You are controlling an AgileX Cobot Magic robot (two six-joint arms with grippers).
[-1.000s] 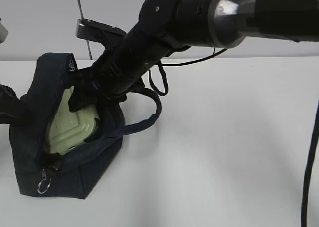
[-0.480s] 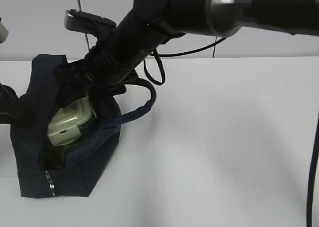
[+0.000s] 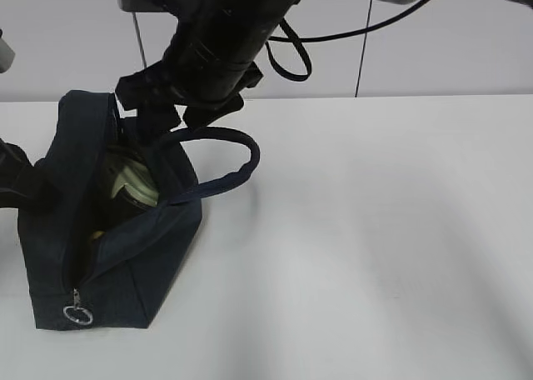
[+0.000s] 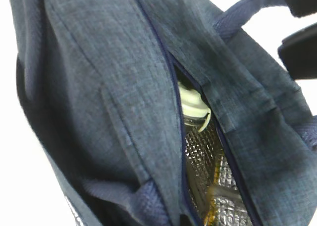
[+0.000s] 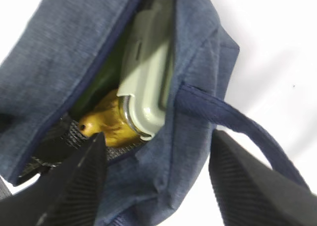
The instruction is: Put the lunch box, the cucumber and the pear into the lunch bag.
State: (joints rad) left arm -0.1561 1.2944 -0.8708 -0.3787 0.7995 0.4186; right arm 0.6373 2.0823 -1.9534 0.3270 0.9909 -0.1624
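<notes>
While the lunch box (image 5: 146, 67) stands on edge inside the lunch bag (image 3: 125, 255) beside the pear (image 5: 106, 122), the empty right hand (image 5: 158, 181), fingers wide, should go back down to the bag.

Ext cam slants down; both wrist cams close over lunch bag (image 3: 117, 230).

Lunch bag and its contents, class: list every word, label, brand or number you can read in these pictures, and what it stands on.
None can be read.
The lunch bag shows plain navy fabric in all three views.
The lunch box lid shows no print.
The pear carries no sticker.
</notes>
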